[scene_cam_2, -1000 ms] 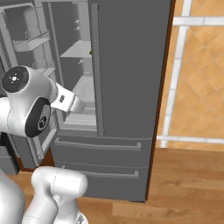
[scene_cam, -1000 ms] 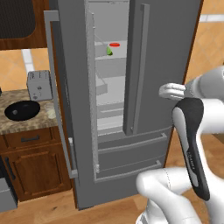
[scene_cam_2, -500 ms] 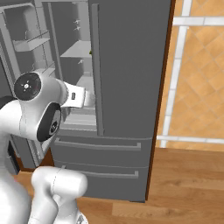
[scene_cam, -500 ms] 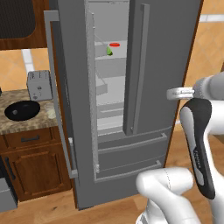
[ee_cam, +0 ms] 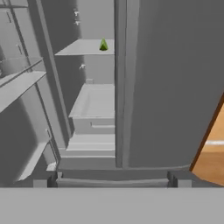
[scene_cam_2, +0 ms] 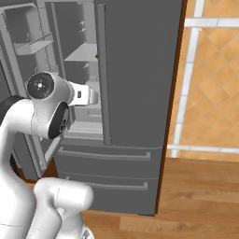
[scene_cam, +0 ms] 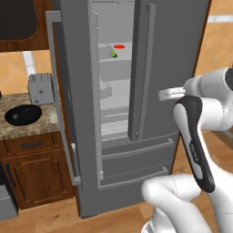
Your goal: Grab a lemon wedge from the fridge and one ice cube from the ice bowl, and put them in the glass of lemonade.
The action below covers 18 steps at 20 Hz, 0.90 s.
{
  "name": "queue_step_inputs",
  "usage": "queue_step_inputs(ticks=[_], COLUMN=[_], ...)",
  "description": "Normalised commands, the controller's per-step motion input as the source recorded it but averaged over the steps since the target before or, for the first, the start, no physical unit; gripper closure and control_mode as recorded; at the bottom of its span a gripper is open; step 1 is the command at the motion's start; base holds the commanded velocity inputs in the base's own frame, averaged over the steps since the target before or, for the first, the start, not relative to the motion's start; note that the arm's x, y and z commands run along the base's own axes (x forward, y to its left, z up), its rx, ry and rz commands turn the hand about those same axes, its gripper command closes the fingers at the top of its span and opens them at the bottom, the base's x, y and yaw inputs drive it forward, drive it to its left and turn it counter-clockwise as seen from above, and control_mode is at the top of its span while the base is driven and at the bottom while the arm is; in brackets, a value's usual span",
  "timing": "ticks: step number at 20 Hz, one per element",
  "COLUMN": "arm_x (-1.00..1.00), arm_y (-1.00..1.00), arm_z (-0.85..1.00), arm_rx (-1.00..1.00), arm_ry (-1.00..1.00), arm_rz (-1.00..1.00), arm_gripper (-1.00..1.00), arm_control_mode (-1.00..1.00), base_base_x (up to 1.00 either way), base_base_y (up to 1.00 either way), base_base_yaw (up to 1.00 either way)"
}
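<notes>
The lemon wedge (ee_cam: 103, 45) sits on an upper fridge (scene_cam: 168, 54) shelf, ahead of and above the gripper, beside a red round item (scene_cam: 119, 46). The left door stands open. Whether the gripper's fingers are apart cannot be told. The ice bowl (scene_cam: 22, 113) and toaster (scene_cam: 40, 88) lie far left on the counter (scene_cam: 18, 129).

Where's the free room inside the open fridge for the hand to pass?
The fridge left door is open. The upper shelf carries the lemon wedge beside a red round item, so it is tight there. The lower shelves look bare, bordered by the shut right door.
</notes>
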Motion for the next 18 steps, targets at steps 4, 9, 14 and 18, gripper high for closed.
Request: queue_step_inputs(ticks=[4,9,14,18], arm_x=[0.49,0.48,0.62,0.7], arm_y=[0.02,-0.05,-0.13,-0.08], arm_z=[0.01,0.0,-0.03,-0.11], arm_rx=[0.01,0.02,0.0,0.0], arm_ry=[0.08,0.0,-0.01,0.0], arm_rz=[-0.01,0.0,0.0,0.01], arm_gripper=[-1.0,-1.0,-1.0,-1.0], arm_control_mode=[-1.0,-1.0,-1.0,-1.0], base_base_x=[0.0,0.0,0.0,0.0], base_base_y=[0.0,0.0,0.0,0.0], base_base_yaw=[0.0,0.0,0.0,0.0])
